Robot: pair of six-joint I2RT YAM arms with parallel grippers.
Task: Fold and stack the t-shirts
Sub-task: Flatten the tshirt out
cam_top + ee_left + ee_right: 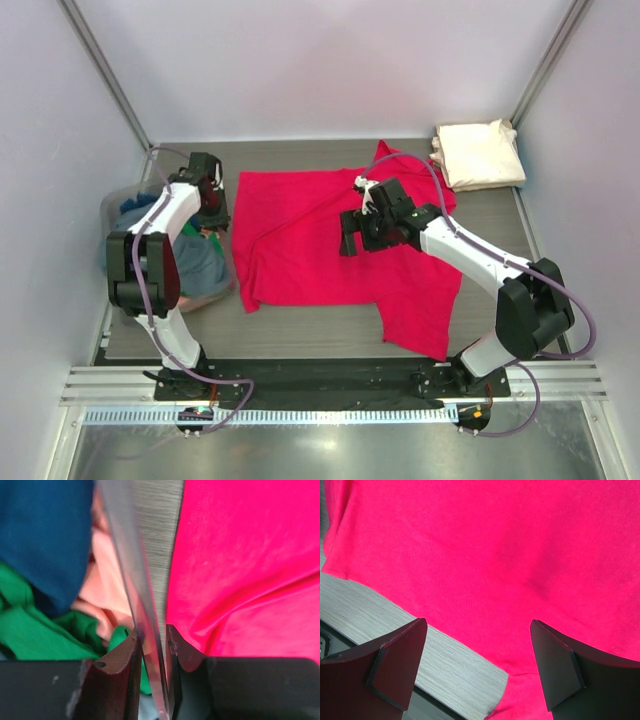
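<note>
A bright red t-shirt [300, 240] lies spread on the grey table, partly folded, with a sleeve near the back. A cream-white folded t-shirt [480, 155] sits at the back right. My right gripper [350, 235] hovers open and empty over the red shirt [485, 555], its fingertips [402, 655] wide apart. My left gripper [212, 205] is at the bin's right wall. In the left wrist view its jaws [152, 632] are closed on the clear bin wall [135, 570], with the red shirt [250, 555] to the right.
The clear plastic bin [115, 205] at the left holds blue [45, 530], green [35, 630] and pink [107, 580] shirts, with grey cloth [200, 265] on top. Bare table strip [380, 615] lies in front of the red shirt. White walls enclose the table.
</note>
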